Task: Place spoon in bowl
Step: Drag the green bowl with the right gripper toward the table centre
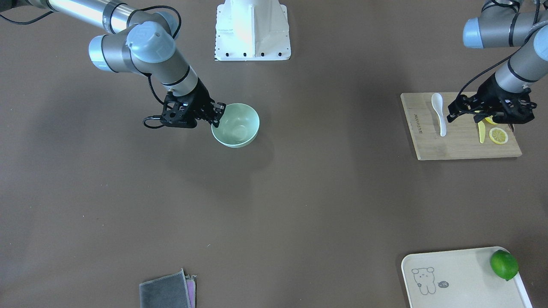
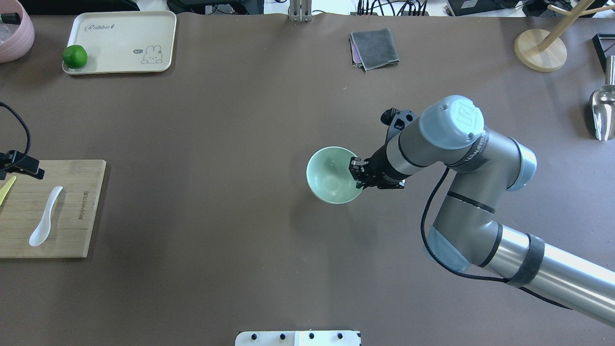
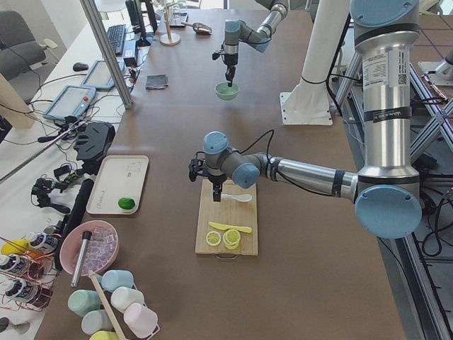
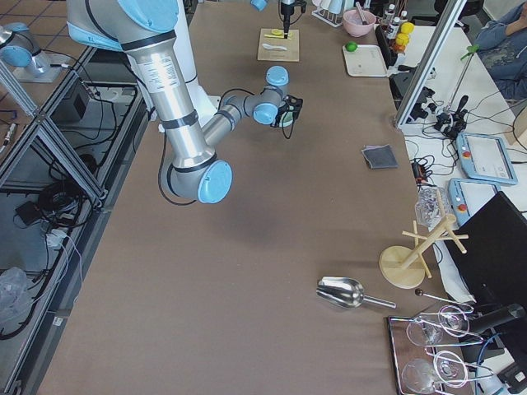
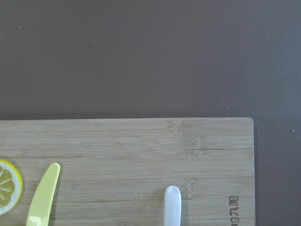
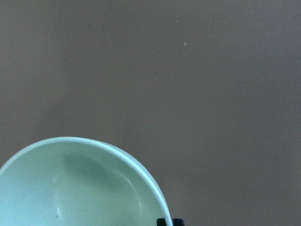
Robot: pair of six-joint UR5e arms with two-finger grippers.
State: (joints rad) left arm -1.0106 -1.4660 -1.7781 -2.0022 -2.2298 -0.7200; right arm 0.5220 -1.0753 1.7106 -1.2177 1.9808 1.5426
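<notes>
R fingers (image 1: pixel 216 116) look nipped onto the rim of the bowl (image 1: pixel 242 126), prob. to move it across the bench (image 1: pixel 299 205) for the drop. L fingers (image 1: pixel 488 113) hover over the cutting board (image 1: pixel 428 145), nothing seen in them; they're wide open. Spoon (image 1: pixel 439 113) lies loose on the board just beside them, well apart from the bowl, so pickup isn't done yet.

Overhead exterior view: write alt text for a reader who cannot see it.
The right gripper meets the rim of a mint bowl at mid-table. At the view's left edge, a white spoon lies on a wooden board.
</notes>
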